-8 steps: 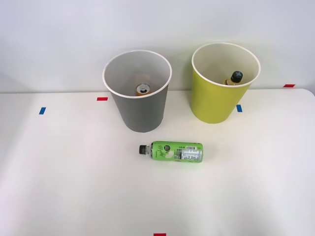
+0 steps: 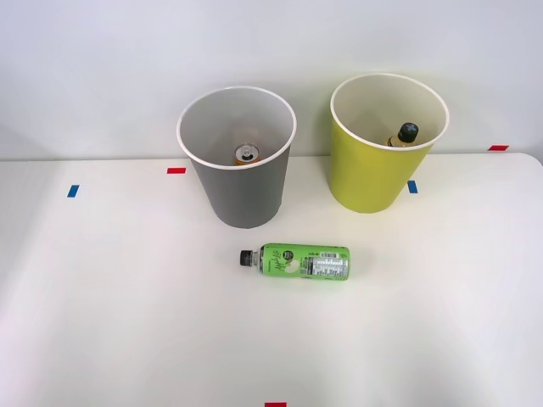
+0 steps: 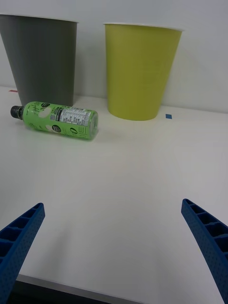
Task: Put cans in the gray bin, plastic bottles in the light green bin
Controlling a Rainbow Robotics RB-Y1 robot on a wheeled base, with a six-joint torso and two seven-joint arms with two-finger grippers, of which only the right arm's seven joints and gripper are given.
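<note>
A bright green plastic bottle (image 2: 301, 261) with a black cap lies on its side on the white table, cap toward the left, in front of the two bins. The gray bin (image 2: 240, 192) stands at the back and holds a can (image 2: 246, 154) with a silver top. To its right the light green bin (image 2: 373, 170) holds a darker bottle (image 2: 404, 136), of which the black cap shows. In the right wrist view the green bottle (image 3: 57, 119) lies before the gray bin (image 3: 42, 59) and light green bin (image 3: 139, 71). My right gripper (image 3: 114, 251) is open, low near the table's front edge, well short of the bottle.
Small blue tape marks (image 2: 73, 191) and red tape marks (image 2: 176, 170) dot the table. A white wall rises behind the bins. The table's front edge (image 3: 71, 285) runs just under my fingers.
</note>
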